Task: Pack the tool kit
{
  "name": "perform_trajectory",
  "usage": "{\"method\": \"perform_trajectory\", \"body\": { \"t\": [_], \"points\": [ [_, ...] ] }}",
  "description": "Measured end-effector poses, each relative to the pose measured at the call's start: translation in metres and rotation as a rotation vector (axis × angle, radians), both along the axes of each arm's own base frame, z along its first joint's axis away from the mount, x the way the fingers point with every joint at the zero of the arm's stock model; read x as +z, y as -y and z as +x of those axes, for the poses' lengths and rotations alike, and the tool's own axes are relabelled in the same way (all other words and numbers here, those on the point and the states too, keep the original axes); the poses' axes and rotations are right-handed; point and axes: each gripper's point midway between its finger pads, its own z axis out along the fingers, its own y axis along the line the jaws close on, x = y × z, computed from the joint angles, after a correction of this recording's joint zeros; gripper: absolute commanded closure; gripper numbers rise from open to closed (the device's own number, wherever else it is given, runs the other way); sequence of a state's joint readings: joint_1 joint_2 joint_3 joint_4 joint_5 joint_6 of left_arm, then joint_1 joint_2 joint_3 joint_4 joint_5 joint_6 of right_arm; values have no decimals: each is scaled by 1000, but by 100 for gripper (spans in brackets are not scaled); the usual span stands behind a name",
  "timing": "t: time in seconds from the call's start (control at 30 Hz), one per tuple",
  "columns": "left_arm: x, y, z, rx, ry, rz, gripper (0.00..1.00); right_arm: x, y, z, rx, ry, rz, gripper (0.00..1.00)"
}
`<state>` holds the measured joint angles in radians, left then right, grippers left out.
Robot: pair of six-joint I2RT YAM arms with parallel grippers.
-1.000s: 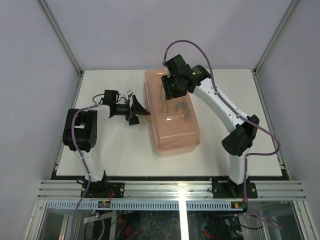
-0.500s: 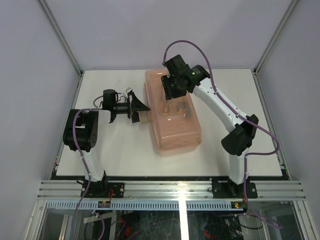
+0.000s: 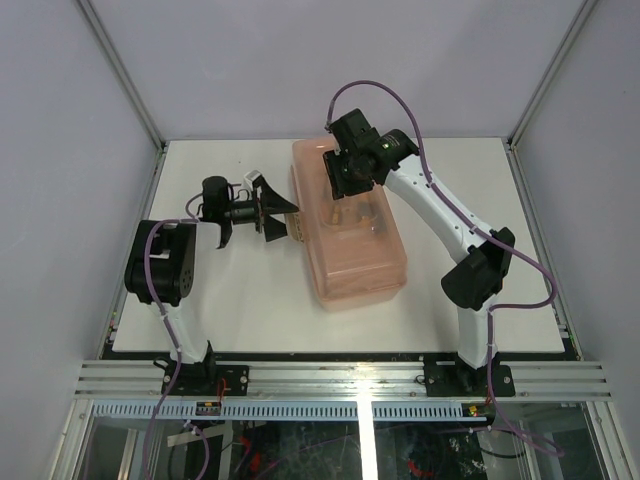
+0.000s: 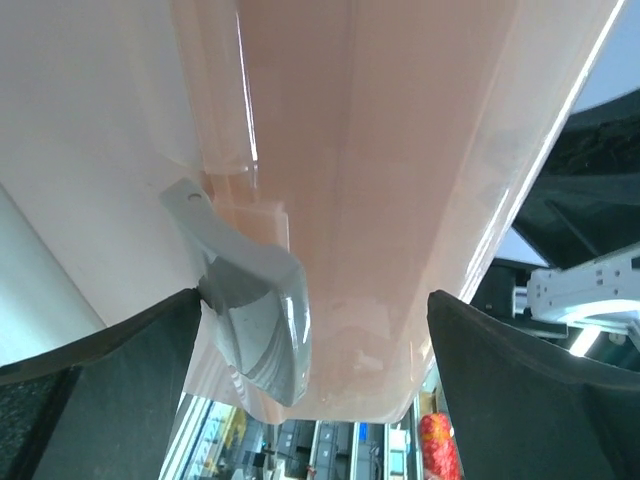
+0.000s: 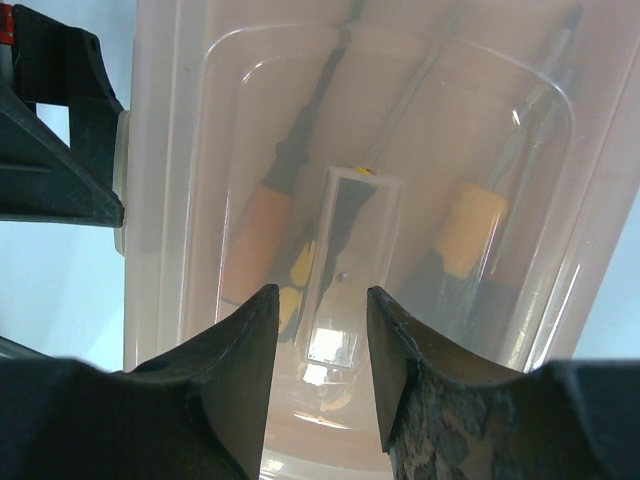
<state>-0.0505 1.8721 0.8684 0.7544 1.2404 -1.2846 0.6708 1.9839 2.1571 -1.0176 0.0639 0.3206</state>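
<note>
Pink case (image 3: 355, 270) is sitting lidded, tools (image 5: 268, 225) inside; latching seems left. Left pincer (image 4: 315, 335) is gaping around the latch (image 4: 255, 300); right pincer (image 5: 320, 300) is gaping above.

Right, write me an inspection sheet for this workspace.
Surface: white table.
Job's things: translucent tool box, lid on, screwdrivers visible inside; grey latch on its left side.
Clutter: nothing seen.
Grippers: left gripper open around the latch; right gripper open astride the lid handle.
Cables: purple cables loop along both arms, off the box.
Surroundings: grey enclosure walls, metal rail at near edge.
</note>
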Motion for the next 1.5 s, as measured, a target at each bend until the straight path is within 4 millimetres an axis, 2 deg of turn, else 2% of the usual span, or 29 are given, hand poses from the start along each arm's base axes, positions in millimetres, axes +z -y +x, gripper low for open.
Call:
{"method": "perform_trajectory", "body": {
  "t": [0.27,0.37,0.47,0.57,0.8,1.07,1.5],
  "points": [
    [12,-1,7,-20,58,136,10,0,0,1,-4,4,-1,54],
    [23,-1,4,-34,112,168,11,-2,0,2,-4,3,-2,54],
    [24,-2,0,-43,125,189,12,-2,0,2,-4,4,-2,54],
    [17,-3,-4,-45,98,213,12,-2,0,2,-4,5,-1,54],
    [3,-6,-6,-27,59,269,21,-2,0,2,-5,8,2,54],
    [-10,-4,-1,2,38,315,27,-3,5,3,-13,11,-7,69],
    [-38,0,5,20,-37,362,31,-5,7,4,-23,18,-10,72]
  ]
}}
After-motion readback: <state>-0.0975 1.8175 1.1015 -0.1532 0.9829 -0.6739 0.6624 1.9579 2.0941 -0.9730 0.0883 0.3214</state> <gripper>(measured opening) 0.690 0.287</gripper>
